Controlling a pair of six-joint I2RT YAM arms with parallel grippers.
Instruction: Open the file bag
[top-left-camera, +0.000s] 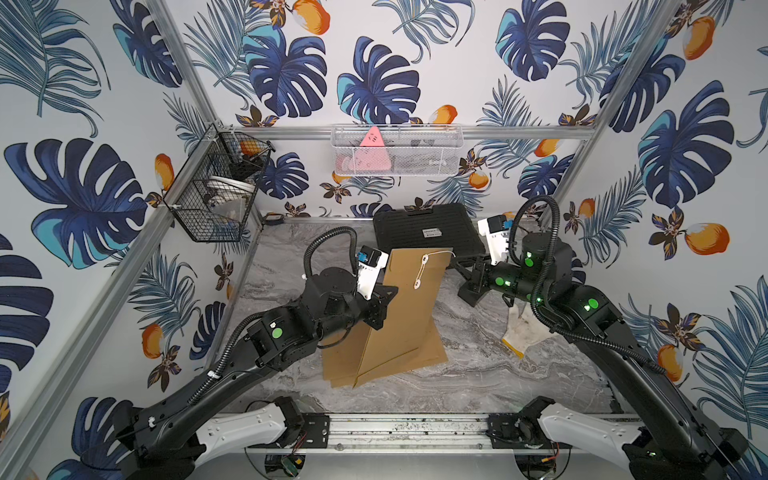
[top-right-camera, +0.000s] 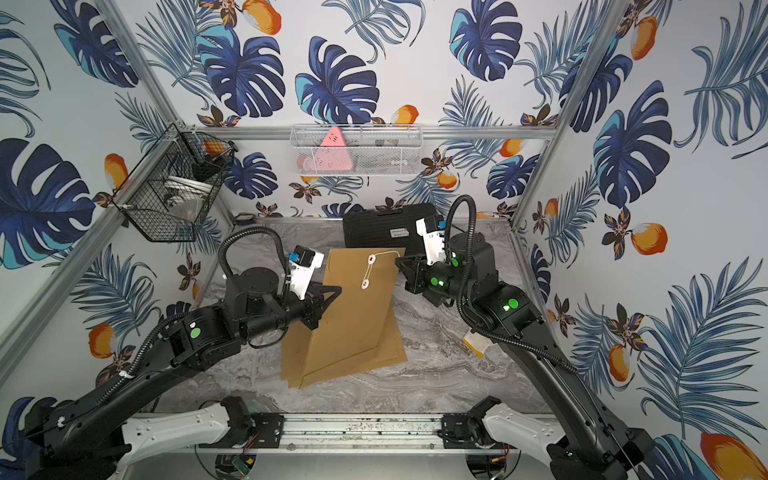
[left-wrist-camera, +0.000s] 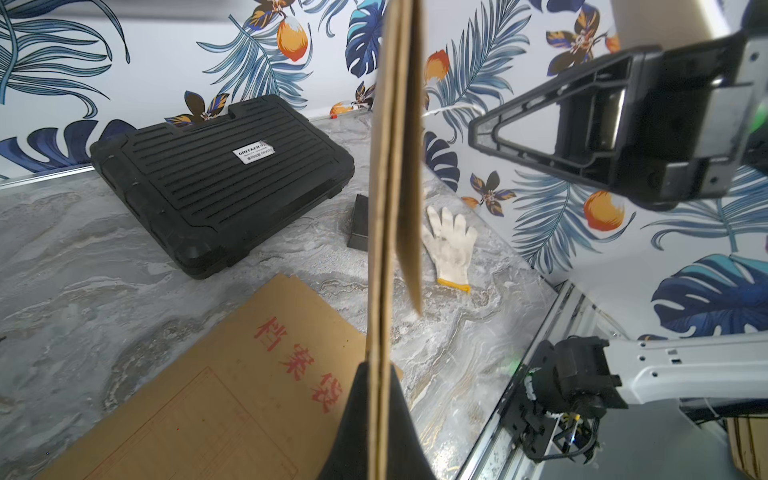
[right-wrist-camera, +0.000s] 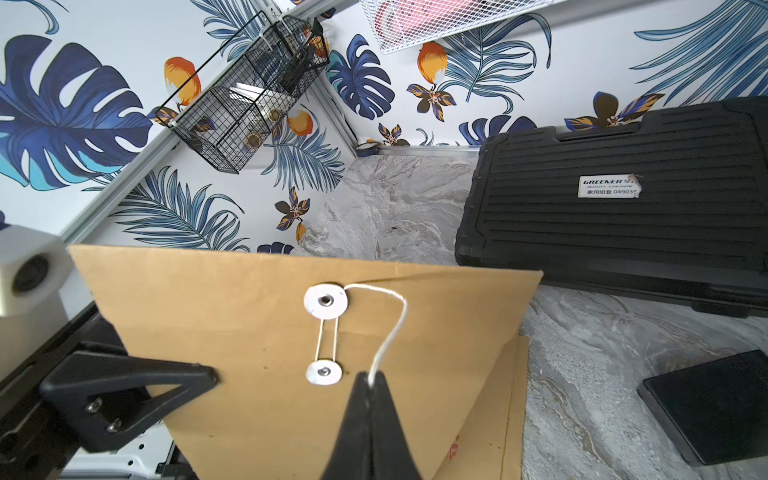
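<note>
Presently the file bag (top-left-camera: 415, 307) is held up on a tilt over the marble table (top-left-camera: 498, 386), above a second bag (left-wrist-camera: 232, 386) lying flat. The left gripper (left-wrist-camera: 379, 368) is clamped on its side edge. The right gripper (right-wrist-camera: 370, 380) is pinched closed on the white string (right-wrist-camera: 395, 324), which is looped between two white discs (right-wrist-camera: 325, 301).

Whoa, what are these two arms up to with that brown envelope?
The left gripper holds a brown file bag upright by its edge. The right gripper pinches the free end of its white string. The string is looped between the two white buttons, so the bag is not open yet.
</note>
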